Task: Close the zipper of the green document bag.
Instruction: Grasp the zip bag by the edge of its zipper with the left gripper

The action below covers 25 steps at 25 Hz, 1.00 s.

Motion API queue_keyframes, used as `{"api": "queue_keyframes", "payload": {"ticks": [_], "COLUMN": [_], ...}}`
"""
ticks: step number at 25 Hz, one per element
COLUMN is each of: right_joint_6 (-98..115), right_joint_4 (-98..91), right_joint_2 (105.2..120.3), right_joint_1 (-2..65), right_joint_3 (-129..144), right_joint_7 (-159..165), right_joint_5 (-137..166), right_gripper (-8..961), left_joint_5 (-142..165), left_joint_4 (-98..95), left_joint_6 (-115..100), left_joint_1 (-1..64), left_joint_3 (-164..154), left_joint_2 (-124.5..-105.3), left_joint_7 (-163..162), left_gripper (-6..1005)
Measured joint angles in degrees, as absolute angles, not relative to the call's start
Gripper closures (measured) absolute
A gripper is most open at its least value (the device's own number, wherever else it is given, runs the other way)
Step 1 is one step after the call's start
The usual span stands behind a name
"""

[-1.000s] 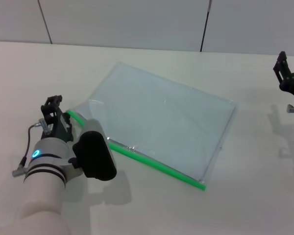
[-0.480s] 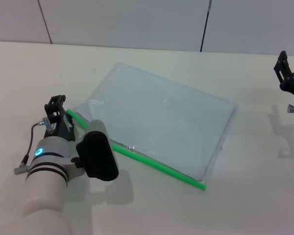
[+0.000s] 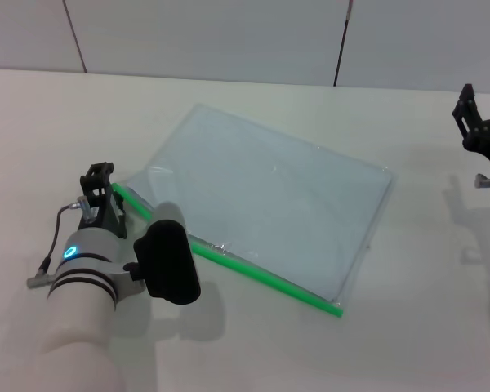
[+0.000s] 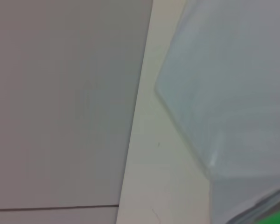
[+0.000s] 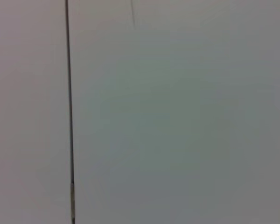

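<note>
The green document bag (image 3: 269, 192) lies flat on the table, a pale translucent pouch turned at an angle. Its zipper (image 3: 253, 272) is the bright green strip along the near long edge. My left gripper (image 3: 98, 192) sits at the left end of that strip, just beside the bag's near left corner; the slider is hidden from me. The left wrist view shows the bag (image 4: 233, 93) close up with a sliver of green zipper (image 4: 270, 215) at its edge. My right gripper (image 3: 478, 126) hangs at the far right, well away from the bag.
The cream table (image 3: 425, 310) spreads around the bag. A grey panelled wall (image 3: 229, 37) runs behind the table's far edge. The right wrist view shows only wall with a dark seam (image 5: 69, 112).
My left arm has crept right and slightly down, bringing its gripper nearer the bag's left corner. The bag and right arm stay put.
</note>
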<state>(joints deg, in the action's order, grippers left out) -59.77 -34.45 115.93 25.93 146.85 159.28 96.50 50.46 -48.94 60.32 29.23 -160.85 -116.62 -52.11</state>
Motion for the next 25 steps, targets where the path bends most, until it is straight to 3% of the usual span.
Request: {"api": "queue_keyframes", "payload": {"ticks": [25], "right_joint_6": [-60.19], "right_joint_4": [-35.72], "right_joint_2": [115.93], "right_joint_1": [25.93], "right_joint_3": [146.86], "right_joint_7": [157.93], "right_joint_5": [96.60], "right_gripper": [200], "left_joint_5": [50.43], "left_joint_4": [-48.96], "left_joint_6": [57.63], "left_joint_1": [30.32], "left_joint_3": [-160.93], "left_joint_2": [-116.72], "left_joint_7": [-47.28], "left_gripper": [518]}}
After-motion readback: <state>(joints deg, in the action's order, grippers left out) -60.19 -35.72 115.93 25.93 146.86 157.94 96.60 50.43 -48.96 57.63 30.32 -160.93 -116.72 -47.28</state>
